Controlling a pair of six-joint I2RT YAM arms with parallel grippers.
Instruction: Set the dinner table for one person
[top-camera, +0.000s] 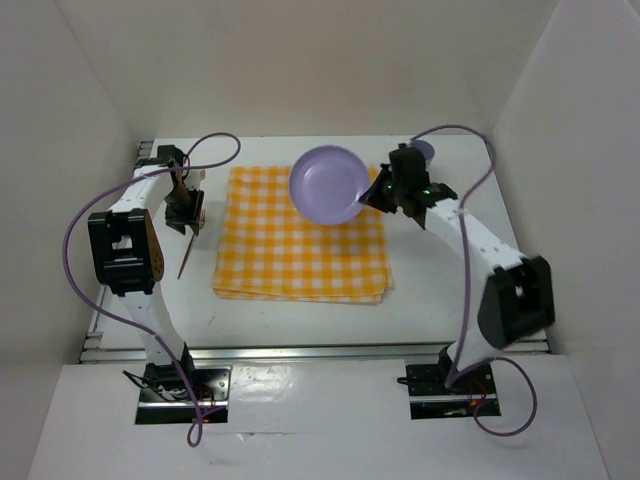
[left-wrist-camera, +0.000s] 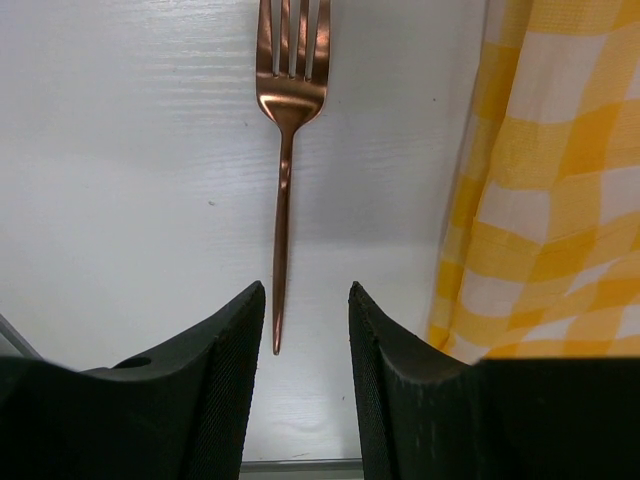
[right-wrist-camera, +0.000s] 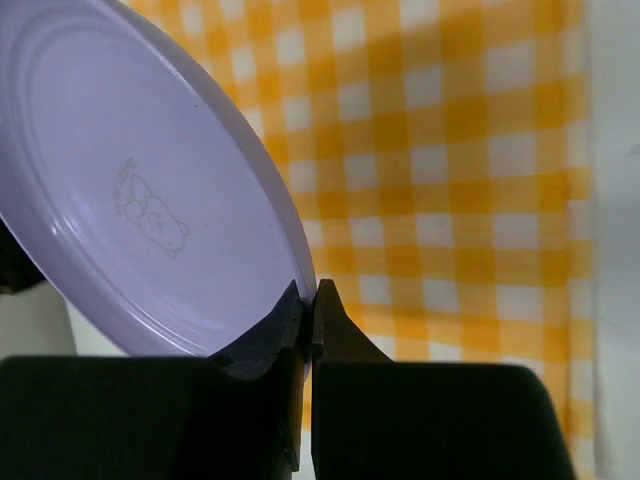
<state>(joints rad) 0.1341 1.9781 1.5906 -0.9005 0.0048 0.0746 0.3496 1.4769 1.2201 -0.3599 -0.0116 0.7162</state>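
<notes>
The tabletop (top-camera: 425, 290) fills the top view, a checked cloth (top-camera: 300, 250) at centre, the right gripper (top-camera: 378, 195) holding a lilac plate (top-camera: 325, 185) above its upper right. Left wrist: the left gripper (left-wrist-camera: 305, 290) has its jaws open, the handle tip of a copper fork (left-wrist-camera: 285, 180) between them, bottom centre. Right wrist: jaws pinch only the rim, so the tilted plate may slip.

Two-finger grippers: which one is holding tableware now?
The right gripper, shut on the rim of the round lilac plate; the left gripper stands open over the rose-gold metal fork.
</notes>
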